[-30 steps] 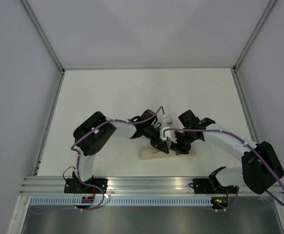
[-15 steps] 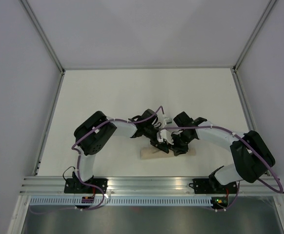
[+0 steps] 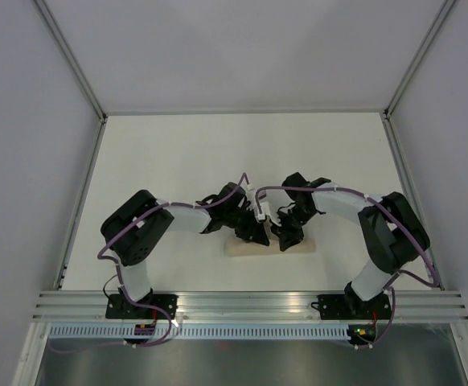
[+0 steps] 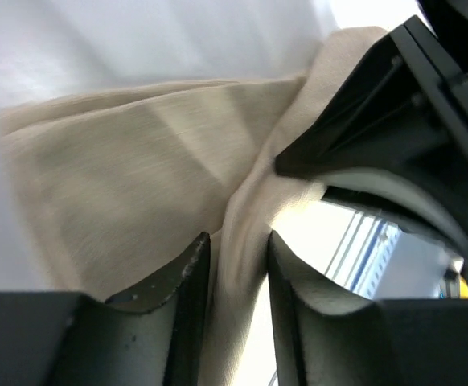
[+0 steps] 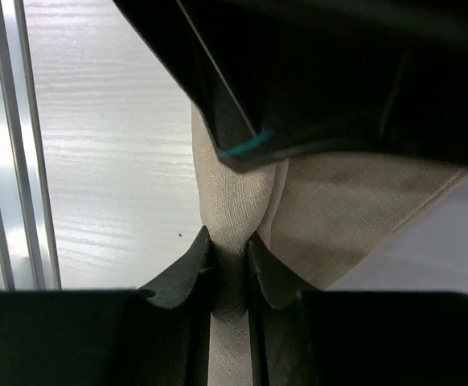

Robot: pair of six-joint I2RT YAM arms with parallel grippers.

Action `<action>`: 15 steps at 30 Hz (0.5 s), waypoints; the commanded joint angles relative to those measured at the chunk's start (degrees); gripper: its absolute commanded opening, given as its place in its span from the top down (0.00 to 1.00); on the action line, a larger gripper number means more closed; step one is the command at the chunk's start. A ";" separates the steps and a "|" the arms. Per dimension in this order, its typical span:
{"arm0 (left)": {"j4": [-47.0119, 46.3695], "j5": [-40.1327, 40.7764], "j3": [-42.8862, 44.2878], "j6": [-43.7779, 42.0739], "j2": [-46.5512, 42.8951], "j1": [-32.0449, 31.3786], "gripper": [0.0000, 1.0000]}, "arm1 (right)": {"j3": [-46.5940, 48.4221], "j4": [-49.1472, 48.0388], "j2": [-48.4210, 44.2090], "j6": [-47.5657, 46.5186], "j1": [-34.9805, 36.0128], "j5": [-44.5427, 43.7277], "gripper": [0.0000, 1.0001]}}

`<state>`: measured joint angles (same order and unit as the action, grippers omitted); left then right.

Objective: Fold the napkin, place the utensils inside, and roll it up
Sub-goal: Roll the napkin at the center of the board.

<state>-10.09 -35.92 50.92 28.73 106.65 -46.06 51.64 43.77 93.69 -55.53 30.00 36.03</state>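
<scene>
Lower centre: rolled tan-beige cloth napkin (image 3: 240,248) | right gripper (image 5: 230,241) pinching its ridge | left gripper (image 4: 238,239) narrow astride fold, grip unclear | risk: slack hold could unravel roll

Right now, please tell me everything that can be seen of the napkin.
The napkin is plain tan-beige woven cloth, soft and matte, gathered into a short bundle that lies crosswise on the white table, toward its near edge. It is creased, with loose folds. The right end effector pinches a ridge of it; the left end effector straddles the same ridge, and I cannot tell if it grips.
</scene>
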 commanded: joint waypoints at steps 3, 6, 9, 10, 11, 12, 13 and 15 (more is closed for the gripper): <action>-6.33 13.06 -5.46 2.03 -9.52 2.29 0.57 | 5.82 10.36 10.79 -5.11 -5.99 1.85 0.89; -8.36 16.22 -8.11 1.51 -13.39 2.29 0.54 | 9.69 14.41 15.62 -6.78 -7.41 2.73 0.90; -9.86 20.52 -10.83 -0.25 -18.04 2.29 0.53 | 12.77 16.96 19.23 -7.05 -8.02 2.82 0.91; -10.56 21.85 -11.62 -0.78 -19.36 2.29 0.53 | 13.57 17.66 20.12 -7.14 -8.11 2.73 0.90; -11.35 23.25 -13.72 -2.00 -22.33 2.29 0.52 | 14.27 18.89 21.61 -7.14 -8.20 2.55 0.90; -11.88 25.44 -14.69 -2.80 -23.93 2.29 0.52 | 15.50 19.16 22.23 -6.96 -8.20 2.47 0.90; -13.54 26.25 -15.75 -3.85 -25.51 2.12 0.52 | 15.95 19.68 22.85 -6.61 -8.29 2.46 0.90; -13.91 28.18 -18.57 -7.19 -30.35 1.51 0.51 | 17.52 20.21 24.43 -5.83 -8.29 2.12 0.89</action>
<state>-19.33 -14.31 35.44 27.81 81.97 -43.77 68.23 63.29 114.17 -59.16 21.89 45.17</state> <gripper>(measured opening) 0.482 0.230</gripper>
